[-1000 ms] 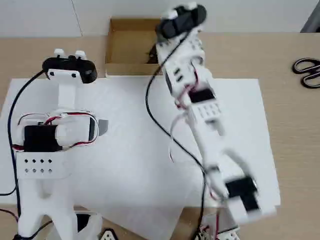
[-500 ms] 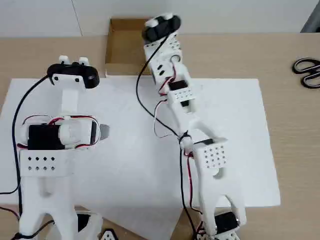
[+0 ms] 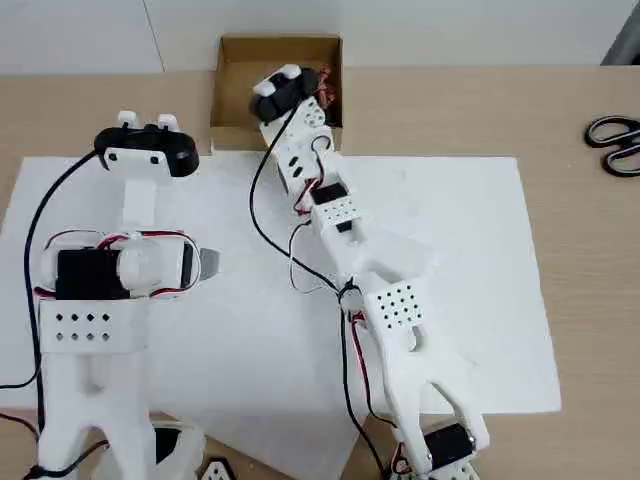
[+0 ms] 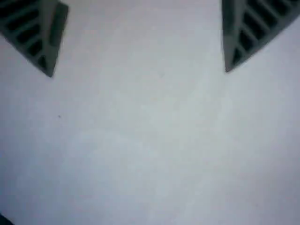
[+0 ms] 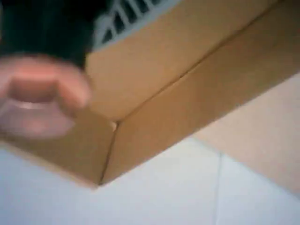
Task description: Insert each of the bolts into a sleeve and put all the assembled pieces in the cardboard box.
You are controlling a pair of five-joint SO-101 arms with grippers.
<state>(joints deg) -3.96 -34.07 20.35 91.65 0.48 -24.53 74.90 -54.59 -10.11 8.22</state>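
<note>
Right arm stretched forward, right gripper (image 3: 322,93) above the cardboard box (image 3: 232,95). A blurred pink piece (image 5: 40,101) sits at its jaws; grip unclear. Left arm folded, left gripper (image 4: 138,70) jaws wide over white paper (image 4: 150,154).

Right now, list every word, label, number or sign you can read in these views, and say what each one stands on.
None: no view holds readable text.
The cardboard box has plain brown walls with no print.
The white sheet carries no writing.
The scissors are too small to show any mark.
The hole pattern on the bracket is not lettering.
</note>
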